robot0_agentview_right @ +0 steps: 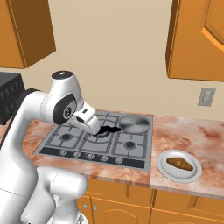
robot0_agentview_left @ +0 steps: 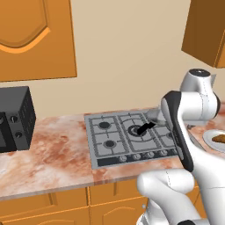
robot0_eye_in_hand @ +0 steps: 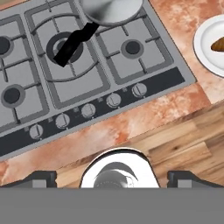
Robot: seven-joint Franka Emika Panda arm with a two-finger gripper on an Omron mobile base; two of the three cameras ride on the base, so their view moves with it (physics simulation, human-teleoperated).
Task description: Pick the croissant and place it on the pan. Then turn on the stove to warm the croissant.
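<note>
The brown croissant (robot0_agentview_right: 180, 163) lies on a white plate (robot0_agentview_right: 192, 172) on the counter, right of the stove (robot0_agentview_right: 78, 141). The grey pan (robot0_agentview_right: 134, 124) rests on the back right burner, its black handle (robot0_agentview_right: 109, 129) reaching over the centre burner. My gripper (robot0_agentview_right: 93, 127) hangs above the stove's front middle, well left of the croissant. In the hand view its fingertips (robot0_eye_in_hand: 41, 179) stand wide apart, open, with nothing between them. That view has the pan (robot0_eye_in_hand: 111, 8) at the top and the croissant (robot0_eye_in_hand: 218, 44) at the right edge.
A row of round knobs (robot0_eye_in_hand: 87, 109) runs along the stove's dark front strip. A black microwave (robot0_agentview_left: 13, 118) stands on the counter far left. Orange wall cabinets (robot0_agentview_right: 197, 39) hang above, and a wall outlet (robot0_agentview_right: 206, 96) sits behind the plate.
</note>
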